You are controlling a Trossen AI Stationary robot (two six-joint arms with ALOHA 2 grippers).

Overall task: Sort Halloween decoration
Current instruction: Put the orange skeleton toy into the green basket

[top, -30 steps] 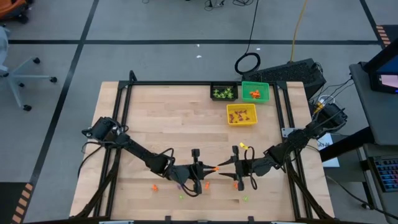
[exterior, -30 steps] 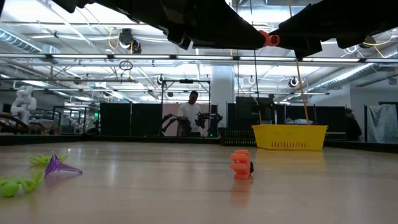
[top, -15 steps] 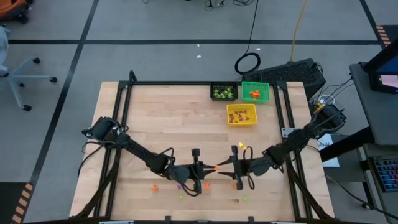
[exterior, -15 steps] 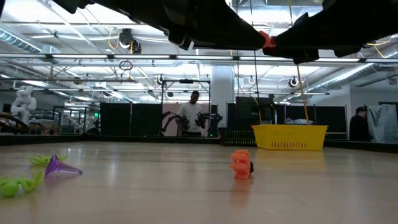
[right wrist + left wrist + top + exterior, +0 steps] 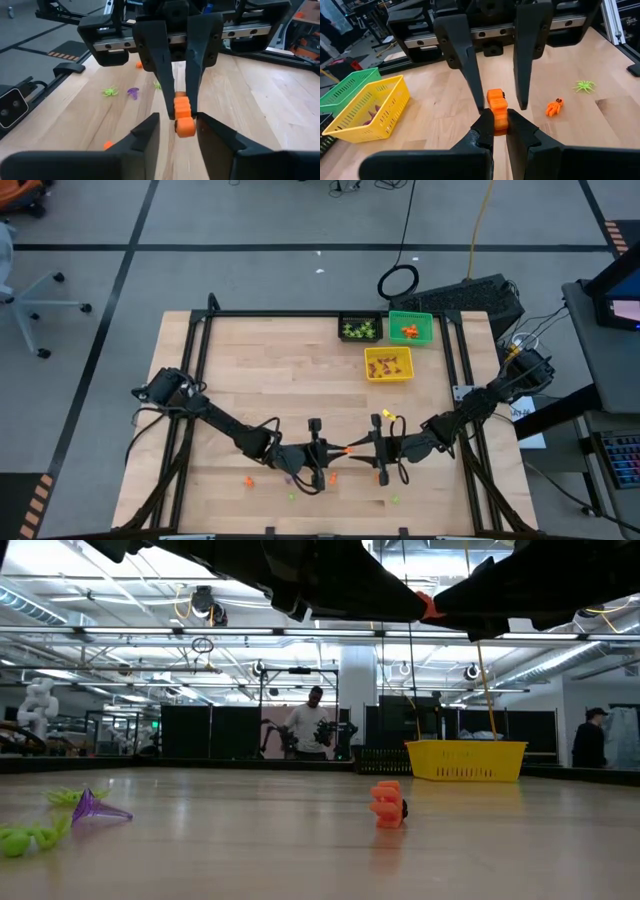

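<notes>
Left hand [image 5: 495, 125]: clamped on orange trinket [image 5: 496, 109].
Right hand [image 5: 182, 132]: apart, narrowing around it since a second ago.
Meaning: probably a handover.

An orange trinket [image 5: 387, 805] was seen standing on the wooden table [image 5: 300, 850], near the middle. At the left edge, a purple trinket [image 5: 97, 808] lay among light-green trinkets [image 5: 30, 837]. A yellow bin [image 5: 465, 759] stood farther back on the right. Dark arm parts [image 5: 330, 580] were stretched across the top, with a small orange piece [image 5: 429, 604] showing between them. Beyond the table, a person in a white top [image 5: 308, 723] and another person [image 5: 590, 738] at the far right were visible.
</notes>
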